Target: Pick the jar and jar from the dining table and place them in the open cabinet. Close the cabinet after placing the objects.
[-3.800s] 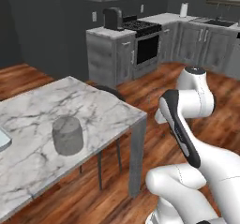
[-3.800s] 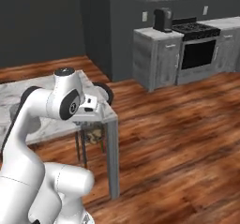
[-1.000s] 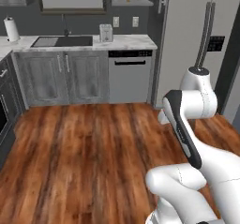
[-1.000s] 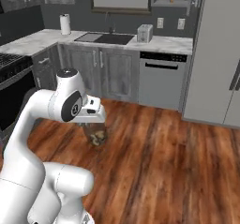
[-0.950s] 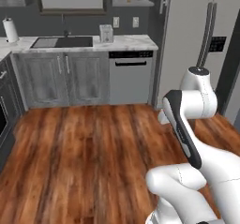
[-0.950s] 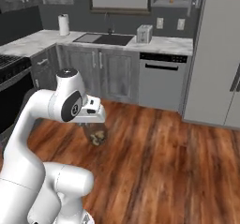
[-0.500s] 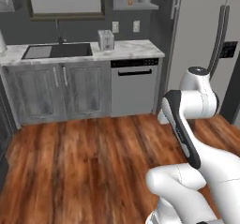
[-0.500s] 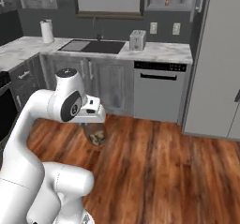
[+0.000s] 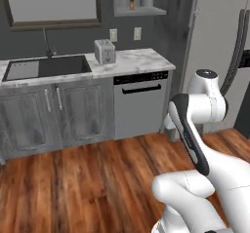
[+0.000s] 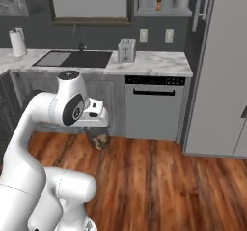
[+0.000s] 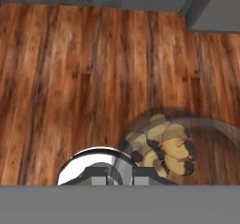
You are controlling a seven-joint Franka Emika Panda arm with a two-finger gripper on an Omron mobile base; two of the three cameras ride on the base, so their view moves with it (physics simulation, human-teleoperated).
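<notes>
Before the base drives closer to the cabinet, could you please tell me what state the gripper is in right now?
Gripper: closed on the glass jar, which hangs below the hand.

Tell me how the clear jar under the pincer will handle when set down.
The jar looks like glass with smooth walls, so probably slippery and breakable. It hangs from the pincer by its glass rim, so it may swing. The loose cookies inside could shift its weight.

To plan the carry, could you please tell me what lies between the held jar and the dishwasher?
In the right base view, bare wooden floor lies between the jar, held under the gripper, and the dishwasher; nothing stands there.
</notes>
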